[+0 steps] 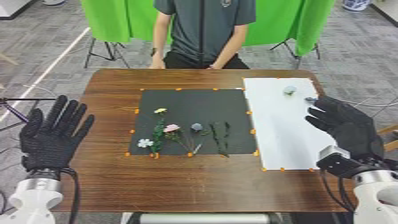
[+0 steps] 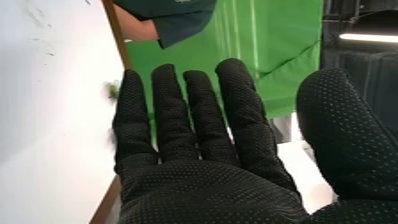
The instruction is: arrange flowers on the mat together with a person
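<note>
In the head view my left hand [image 1: 55, 132] is held over the table's left edge, fingers straight. My right hand [image 1: 349, 125] is over the white mat's right edge, open, beside a bluish flower [image 1: 311, 99]; another pale blue flower [image 1: 290, 90] lies on the white mat [image 1: 282, 127]. On the black mat [image 1: 187, 100] lie a yellow flower [image 1: 161, 110], a white flower [image 1: 145, 143], a pink flower [image 1: 171, 128], a grey-blue flower [image 1: 196, 127] and green stems [image 1: 219, 137]. In the right wrist view my right hand [image 2: 209, 185] has straight fingers, with nothing held.
The brown wooden table [image 1: 178, 185] carries both mats, with small orange pieces [image 1: 253, 131] along their edges. Across the table sits a person in a dark shirt, hands at the far edge. A green cloth [image 1: 289, 30] hangs behind.
</note>
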